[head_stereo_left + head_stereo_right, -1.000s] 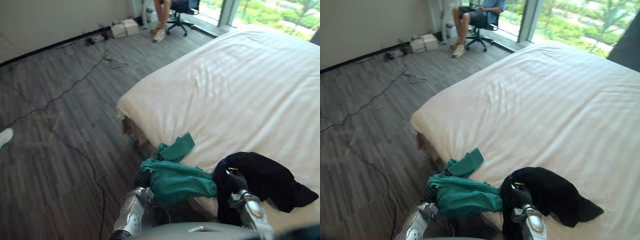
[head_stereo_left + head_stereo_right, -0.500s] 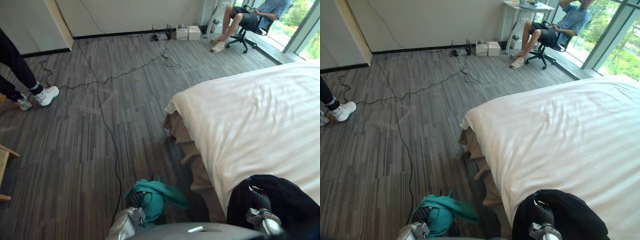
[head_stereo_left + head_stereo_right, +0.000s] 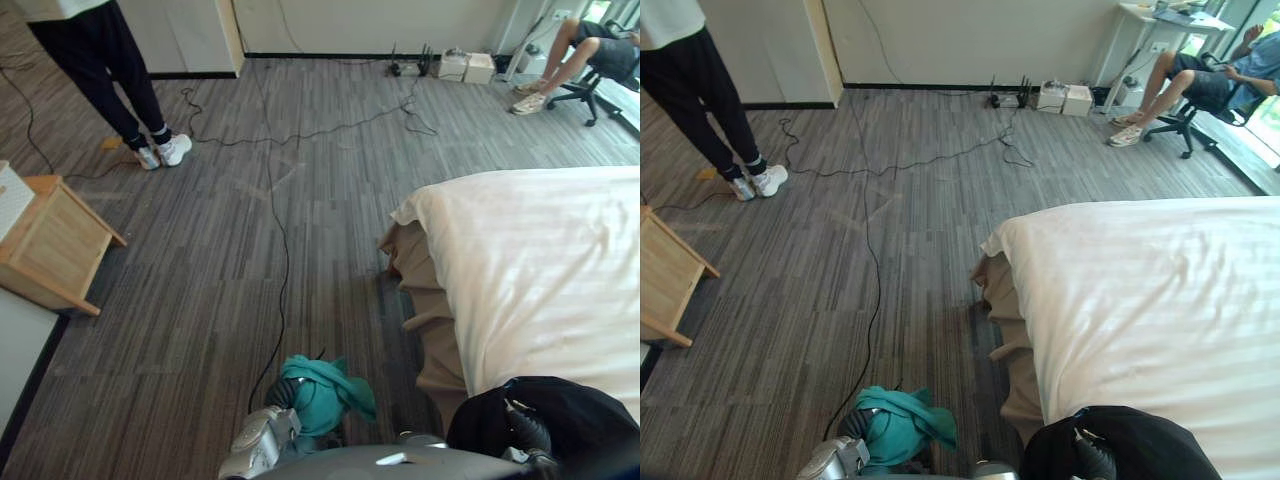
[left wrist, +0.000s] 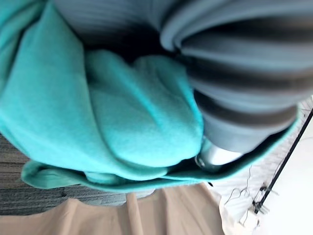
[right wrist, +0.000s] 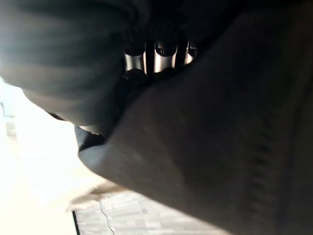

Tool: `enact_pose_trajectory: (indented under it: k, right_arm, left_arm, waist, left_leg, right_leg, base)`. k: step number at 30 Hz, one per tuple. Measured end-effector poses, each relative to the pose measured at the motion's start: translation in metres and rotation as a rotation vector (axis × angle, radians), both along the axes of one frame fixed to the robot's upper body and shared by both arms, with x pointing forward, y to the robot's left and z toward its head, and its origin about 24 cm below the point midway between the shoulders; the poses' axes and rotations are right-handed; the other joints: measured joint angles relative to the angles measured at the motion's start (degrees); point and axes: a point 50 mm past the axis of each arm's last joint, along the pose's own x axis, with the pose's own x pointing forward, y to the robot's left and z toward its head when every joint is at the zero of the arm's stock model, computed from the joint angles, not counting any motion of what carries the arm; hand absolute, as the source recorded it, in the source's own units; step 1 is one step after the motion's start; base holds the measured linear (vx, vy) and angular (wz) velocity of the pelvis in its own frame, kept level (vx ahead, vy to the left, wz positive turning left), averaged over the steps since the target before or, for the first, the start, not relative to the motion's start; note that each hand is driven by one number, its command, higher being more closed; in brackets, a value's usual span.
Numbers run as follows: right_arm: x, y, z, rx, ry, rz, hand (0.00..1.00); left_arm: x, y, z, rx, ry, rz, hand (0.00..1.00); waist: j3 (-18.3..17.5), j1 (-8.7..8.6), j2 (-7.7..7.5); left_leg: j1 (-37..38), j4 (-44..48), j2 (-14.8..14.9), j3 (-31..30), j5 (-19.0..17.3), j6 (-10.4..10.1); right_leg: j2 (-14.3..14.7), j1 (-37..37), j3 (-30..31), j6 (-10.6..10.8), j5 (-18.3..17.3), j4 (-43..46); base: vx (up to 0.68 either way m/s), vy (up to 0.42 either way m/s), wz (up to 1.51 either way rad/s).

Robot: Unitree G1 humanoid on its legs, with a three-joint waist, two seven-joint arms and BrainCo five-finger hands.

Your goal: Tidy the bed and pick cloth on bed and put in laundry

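Observation:
A teal cloth (image 3: 322,395) is bunched up over the floor beside the bed, with my left hand (image 3: 283,392) shut on it. In the left wrist view the teal cloth (image 4: 122,122) wraps round the hand (image 4: 215,156). A black cloth (image 3: 575,420) hangs at the near corner of the white bed (image 3: 540,270), and my right hand (image 3: 527,432) is shut on it. The right wrist view shows that hand's fingers (image 5: 159,53) curled into the black cloth (image 5: 220,147).
A wooden nightstand (image 3: 50,245) stands at the left. A person (image 3: 110,80) stands at the far left on the grey plank floor (image 3: 200,300). Another person (image 3: 1200,80) sits on an office chair at the far right by a desk. Small white boxes (image 3: 465,66) lie by the far wall.
The camera has swung left, from the bed toward the floor. The teal cloth has come off the bed edge and bunched up in my left hand. The black cloth stays in my right hand.

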Motion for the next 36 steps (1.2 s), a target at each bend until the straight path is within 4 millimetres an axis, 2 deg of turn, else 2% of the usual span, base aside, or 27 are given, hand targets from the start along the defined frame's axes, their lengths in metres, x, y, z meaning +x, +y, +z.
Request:
enact_pose_trajectory:
  k: [1,9,13,14,15,16,17,19,21,23,24,26,27,28,29,32,36]
  right_arm:
    - [0.042,0.052,-0.007,0.169,-0.031,0.118,1.0]
    - [0.04,0.054,-0.008,0.17,-0.024,0.126,1.0]
    - [0.038,0.058,-0.005,0.162,-0.034,0.147,1.0]
    - [0.04,0.059,-0.004,0.162,-0.039,0.153,1.0]
    - [0.041,0.061,-0.003,0.164,-0.048,0.16,1.0]
    - [0.041,0.059,-0.001,0.157,-0.055,0.174,1.0]
    - [0.043,0.056,0.002,0.145,-0.069,0.189,1.0]
    - [0.04,0.049,0.002,0.128,-0.064,0.188,1.0]
    - [0.037,0.044,0.002,0.117,-0.055,0.187,1.0]
    - [0.042,0.041,0.006,0.105,-0.081,0.193,1.0]
    - [0.042,0.041,0.007,0.105,-0.084,0.193,1.0]
    - [0.041,0.041,0.007,0.11,-0.084,0.2,1.0]
    - [0.039,0.041,0.006,0.11,-0.079,0.2,1.0]
    - [0.036,0.04,0.005,0.111,-0.074,0.2,1.0]
    - [0.03,0.039,0.004,0.11,-0.057,0.199,1.0]
    - [0.028,0.042,0.003,0.113,-0.046,0.226,1.0]
    - [0.025,0.049,0.001,0.125,-0.031,0.252,1.0]
  left_arm:
    - [-0.007,0.007,-0.002,0.004,-0.009,-0.019,1.0]
    - [-0.007,0.006,-0.002,0.002,-0.012,-0.014,1.0]
    - [-0.008,0.008,-0.001,0.009,-0.041,0.007,1.0]
    - [-0.008,0.008,0.0,0.007,-0.051,0.018,1.0]
    - [-0.005,0.009,0.003,0.004,-0.076,0.038,1.0]
    - [0.0,0.01,0.008,0.005,-0.115,0.053,1.0]
    - [0.004,0.009,0.011,-0.006,-0.143,0.071,1.0]
    - [0.005,0.006,0.012,-0.024,-0.161,0.098,1.0]
    - [0.004,0.004,0.012,-0.035,-0.159,0.108,1.0]
    - [0.005,0.003,0.013,-0.059,-0.168,0.138,1.0]
    - [0.005,0.004,0.013,-0.057,-0.167,0.14,1.0]
    - [0.004,0.006,0.013,-0.053,-0.166,0.145,1.0]
    - [0.003,0.006,0.013,-0.053,-0.166,0.145,1.0]
    - [0.002,0.007,0.013,-0.051,-0.164,0.146,1.0]
    - [-0.001,0.008,0.013,-0.046,-0.161,0.147,1.0]
    - [-0.003,0.013,0.012,-0.032,-0.157,0.147,1.0]
    - [-0.005,0.018,0.012,-0.017,-0.147,0.142,1.0]
  waist:
    - [-1.34,2.38,1.73]
    - [-1.39,2.17,1.63]
    - [-1.49,2.32,1.4]
    - [-1.4,2.26,1.06]
    - [-1.08,2.36,0.72]
    - [0.04,2.75,1.12]
    - [1.08,2.8,2.05]
    - [1.8,2.9,3.14]
    - [1.98,2.98,3.5]
    - [3.58,3.34,4.76]
    - [3.67,3.41,4.85]
    - [3.7,4.19,4.91]
    - [3.72,4.36,4.93]
    - [3.69,4.38,4.97]
    - [3.57,4.37,4.95]
    - [2.96,4.63,4.09]
    - [1.59,4.97,2.83]
  left_leg:
    - [7.27,-0.11,3.69,-2.57,-3.21,-2.89]
    - [7.4,-0.1,3.89,-2.06,-3.23,-2.93]
    - [7.69,0.73,4.53,-0.71,-3.72,-3.6]
    - [6.45,3.31,4.81,-0.68,-4.99,-3.54]
    - [2.81,10.86,5.89,-0.56,-8.54,-3.99]
    - [-2.05,22.21,8.27,0.02,-12.31,-5.23]
    - [-6.36,32.18,10.85,0.64,-14.16,-6.87]
    - [-8.69,38.5,12.27,0.58,-14.21,-7.06]
    - [-8.56,38.16,12.05,0.47,-14.22,-7.08]
    - [-7.36,35.01,11.44,0.54,-14.22,-7.09]
    - [-7.29,34.64,11.25,0.55,-14.18,-7.21]
    - [-7.0,31.39,10.55,0.58,-15.64,-6.34]
    - [-6.93,29.27,10.99,0.43,-15.29,-6.57]
    - [-6.67,26.66,11.6,0.23,-14.16,-7.3]
    - [-5.93,24.13,12.73,1.57,-10.11,-6.48]
    - [-6.33,24.63,10.55,3.93,-12.94,-3.51]
    - [-6.81,26.29,8.33,5.35,-16.92,-0.9]
  right_leg:
    - [-0.1,0.24,4.74,0.19,6.25,-5.85]
    - [0.07,0.36,5.0,0.1,6.32,-6.06]
    - [0.49,0.46,6.07,-0.11,6.49,-6.18]
    - [0.44,0.49,6.07,-0.1,6.66,-6.16]
    - [0.54,0.52,6.0,-0.07,6.95,-6.11]
    - [1.37,0.93,5.86,-0.38,7.31,-6.21]
    - [2.44,2.21,5.19,-0.7,7.38,-6.77]
    - [3.0,4.16,4.31,-0.85,7.32,-7.42]
    - [2.9,4.45,3.29,-0.93,7.24,-7.57]
    - [2.76,4.48,3.16,-1.1,7.28,-7.64]
    - [2.6,4.54,3.19,-1.19,7.31,-7.75]
    - [1.17,4.93,3.14,-1.74,7.06,-7.78]
    - [0.77,5.32,3.12,-1.61,6.93,-7.84]
    - [0.59,5.75,3.12,-1.16,6.64,-7.92]
    - [0.14,6.81,3.0,-0.18,5.89,-7.83]
    - [-2.87,5.97,4.06,1.84,4.71,-7.03]
    - [-5.69,3.51,5.11,3.67,4.1,-1.81]
  base:
    - [0.0,-0.013,0.07]
    - [0.0,0.0,-0.02]
    - [0.01,-0.011,-0.14]
    - [0.03,-0.042,-0.07]
    - [0.02,-0.061,-0.01]
    - [-0.01,-0.082,0.04]
    - [-0.03,-0.058,0.08]
    - [-0.02,-0.01,0.25]
    - [-0.03,0.02,0.31]
    - [-0.07,0.061,0.22]
    - [-0.07,0.065,0.11]
    - [-0.05,0.074,0.04]
    - [-0.04,0.091,-0.01]
    - [-0.02,0.191,0.06]
    - [0.03,0.215,0.05]
    - [0.12,0.229,-0.14]
    - [0.18,0.155,-0.12]
